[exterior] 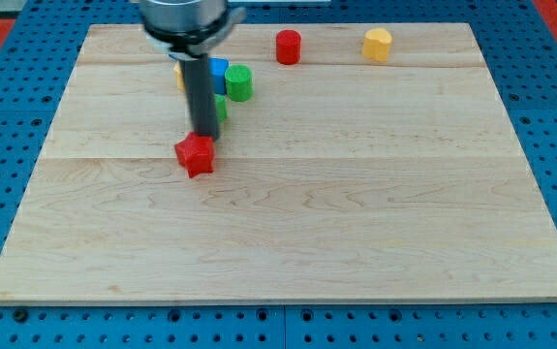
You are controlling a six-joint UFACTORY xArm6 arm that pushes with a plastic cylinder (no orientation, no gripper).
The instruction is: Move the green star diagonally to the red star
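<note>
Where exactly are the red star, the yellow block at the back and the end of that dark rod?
red star [196,156], camera view, middle of its top face.
yellow block [378,44], camera view, its top face, near the view's top right.
my tip [203,135], camera view, the rod's lower end, just above the red star.

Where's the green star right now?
The green star sits in the view's upper left, mostly hidden behind my rod, just above the red star and below the green cylinder; my tip is beside it.

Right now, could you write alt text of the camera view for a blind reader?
My tip touches the top edge of the red star on a wooden board; a green block peeks out behind the rod, with a green cylinder above.
</note>
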